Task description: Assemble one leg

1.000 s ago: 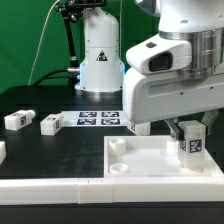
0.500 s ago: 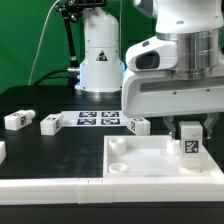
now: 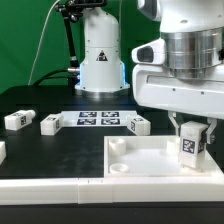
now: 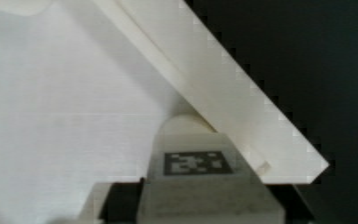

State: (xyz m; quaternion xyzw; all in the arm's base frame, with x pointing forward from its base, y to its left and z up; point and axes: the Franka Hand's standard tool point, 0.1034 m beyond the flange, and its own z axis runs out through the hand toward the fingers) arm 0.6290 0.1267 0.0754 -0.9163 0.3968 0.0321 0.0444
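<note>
My gripper [image 3: 192, 138] is shut on a leg [image 3: 191, 147], a small white block with a black-and-white tag on its face. It holds the leg upright on or just above the right front corner of the large white panel [image 3: 140, 160]. In the wrist view the leg [image 4: 202, 150] sits between the dark fingers, beside the panel's raised edge [image 4: 229, 90]. Whether the leg's base touches the panel is hidden.
Four more legs lie on the black table: three at the exterior view's left [image 3: 17, 120] [image 3: 50, 123] and one near the middle [image 3: 137, 125]. The marker board [image 3: 98, 119] lies behind them. A white robot base [image 3: 100, 55] stands at the back.
The hand has turned about its upright axis and shifted slightly to the exterior view's right, uncovering the leg near the middle. The held leg stays at the same corner of the panel.
</note>
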